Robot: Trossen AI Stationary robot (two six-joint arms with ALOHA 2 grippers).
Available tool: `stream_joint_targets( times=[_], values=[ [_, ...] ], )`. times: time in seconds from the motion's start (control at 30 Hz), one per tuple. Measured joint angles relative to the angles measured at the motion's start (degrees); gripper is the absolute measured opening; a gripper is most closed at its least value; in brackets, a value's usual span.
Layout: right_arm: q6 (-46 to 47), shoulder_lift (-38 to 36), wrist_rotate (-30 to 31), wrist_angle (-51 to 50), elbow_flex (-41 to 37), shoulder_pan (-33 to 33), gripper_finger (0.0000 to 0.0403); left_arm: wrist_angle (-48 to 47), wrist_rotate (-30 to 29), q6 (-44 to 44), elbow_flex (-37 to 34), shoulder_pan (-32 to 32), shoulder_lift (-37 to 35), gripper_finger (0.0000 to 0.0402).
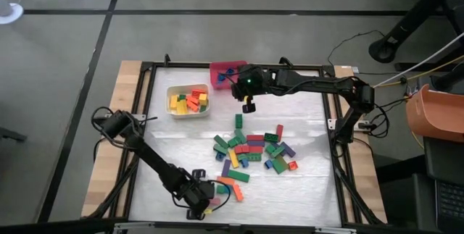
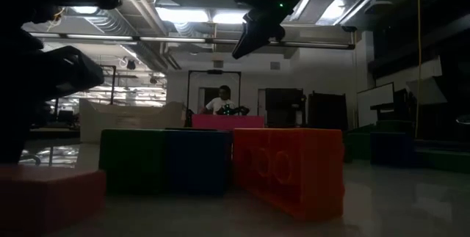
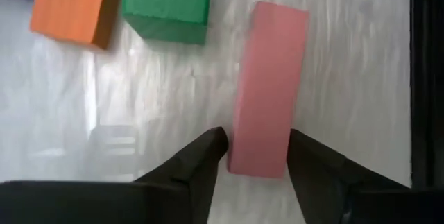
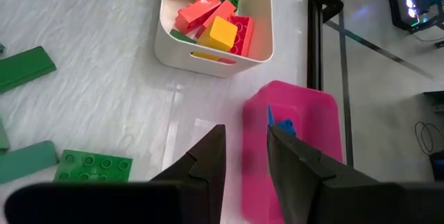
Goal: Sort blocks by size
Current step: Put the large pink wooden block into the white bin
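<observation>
A long pink block (image 3: 267, 92) lies flat on the white table by its near edge, also seen in the high view (image 1: 215, 201). My left gripper (image 3: 258, 148) (image 1: 204, 206) points steeply down with one finger on each side of that block's end. An orange block (image 3: 69, 5) and a green block (image 3: 166, 5) lie just beyond it. The main heap of blocks (image 1: 254, 151) is at mid-table. My right gripper (image 1: 249, 108) (image 4: 246, 141) hangs high over the far part of the table beside the pink bin, holding nothing, with a narrow gap between its fingers. My left gripper pinches the pink block's two long sides near one end (image 3: 243, 151) between its two fingers (image 3: 208, 158). The fingers come from above, slanting steeply down, and lie across the block. The block lies flat on the table.
A white bin (image 1: 188, 116) (image 4: 201, 61) with yellow, red and orange blocks stands at the far left. The pink bin (image 1: 217, 67) (image 4: 305, 113) with blue blocks is beside it. The black frame rail (image 3: 427, 78) runs close by the pink block.
</observation>
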Motion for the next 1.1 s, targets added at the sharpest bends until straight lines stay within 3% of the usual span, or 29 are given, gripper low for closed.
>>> stream_joint_targets(
  times=[0.17,0.4,0.57,0.73,1.1],
  values=[
    [-0.06,-0.11,0.02,-8.76,2.93,0.0,0.0106,-0.68,0.43,5.84,-0.03,1.24,-0.33,0.0084],
    [-2.11,-0.22,3.18,-23.9,12.57,0.0,0.0106,-5.46,1.3,9.22,-0.48,4.83,-3.65,0.0084],
    [-4.78,-0.28,9.98,-31.1,19.92,-0.02,0.0106,-9.97,0.92,9.75,-0.39,7.76,-9.06,0.0084],
    [-8.8,-0.37,11.39,-37.34,24.9,-0.81,0.0106,-14.85,0.53,9.13,-0.33,10.54,-15.2,0.0084],
    [-10.29,-0.39,8.49,-48.2,25.06,-10.1,0.0106,-36.71,-14.7,12.08,-0.26,21.5,-29.85,0.0084]
  ],
)
